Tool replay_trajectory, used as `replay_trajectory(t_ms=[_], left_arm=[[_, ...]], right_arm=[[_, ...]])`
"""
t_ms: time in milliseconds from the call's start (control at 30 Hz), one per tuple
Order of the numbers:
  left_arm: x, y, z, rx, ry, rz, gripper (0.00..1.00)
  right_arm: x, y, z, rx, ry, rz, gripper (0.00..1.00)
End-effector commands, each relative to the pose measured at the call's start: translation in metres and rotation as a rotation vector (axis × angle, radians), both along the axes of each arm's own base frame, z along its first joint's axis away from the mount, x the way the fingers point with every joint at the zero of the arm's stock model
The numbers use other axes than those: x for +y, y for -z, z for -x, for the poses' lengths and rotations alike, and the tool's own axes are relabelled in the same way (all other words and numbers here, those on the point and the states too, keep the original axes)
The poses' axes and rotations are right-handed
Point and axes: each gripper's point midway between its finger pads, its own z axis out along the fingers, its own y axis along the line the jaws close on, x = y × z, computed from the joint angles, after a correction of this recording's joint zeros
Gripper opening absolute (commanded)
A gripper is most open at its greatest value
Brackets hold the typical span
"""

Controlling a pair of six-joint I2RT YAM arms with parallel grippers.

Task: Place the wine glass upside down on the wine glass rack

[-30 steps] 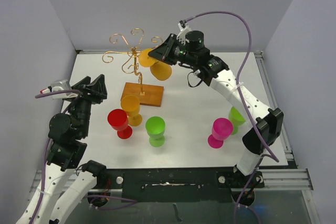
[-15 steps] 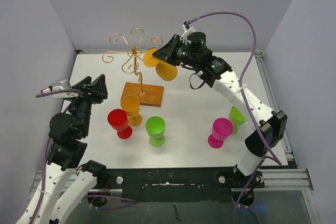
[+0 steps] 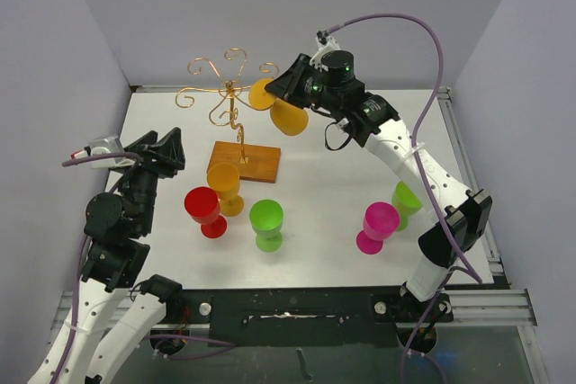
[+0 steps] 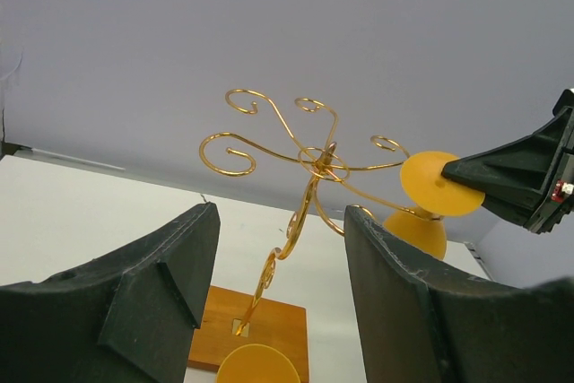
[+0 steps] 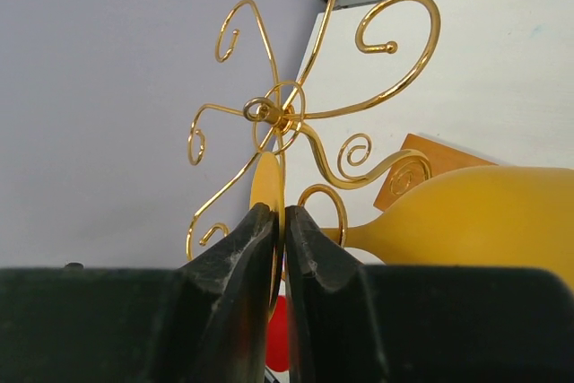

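Observation:
My right gripper (image 3: 277,89) is shut on the flat foot (image 5: 269,184) of a yellow-orange wine glass (image 3: 290,118). It holds the glass in the air, tilted, bowl (image 5: 484,221) lowest and to the right. The glass is just right of the wine glass rack (image 3: 229,96), a gold wire stand with curled arms on a brown wooden base (image 3: 256,164). In the right wrist view the stem lies close to a curled arm (image 5: 327,208); I cannot tell if they touch. My left gripper (image 3: 162,152) is open and empty, left of the base, facing the rack (image 4: 318,159).
Several upright glasses stand on the white table: orange (image 3: 225,184) right in front of the rack base, red (image 3: 205,209), green (image 3: 266,222), magenta (image 3: 378,225) and lime green (image 3: 407,197) under my right arm. Walls enclose the back and sides.
My right gripper has moved a little to the right with the glass, away from the rack's stem. The left arm has not moved.

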Motion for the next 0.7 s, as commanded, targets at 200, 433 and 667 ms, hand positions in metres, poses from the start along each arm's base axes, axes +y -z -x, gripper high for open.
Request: replay_trajectory(t_ms=[200, 433, 667], left_arm=[[-0.002, -0.014, 0.001, -0.05, 0.017, 0.023, 0.56], [-0.002, -0.014, 0.0, -0.05, 0.015, 0.016, 0.56], [-0.005, -0.015, -0.001, -0.047, 0.026, 0.002, 0.56]], right_arm=[[-0.003, -0.017, -0.022, -0.062, 0.016, -0.032, 0.13], [-0.005, -0.01, -0.03, -0.055, 0.019, -0.024, 0.22], [-0.016, -0.015, -0.03, -0.105, 0.016, 0.004, 0.51]])
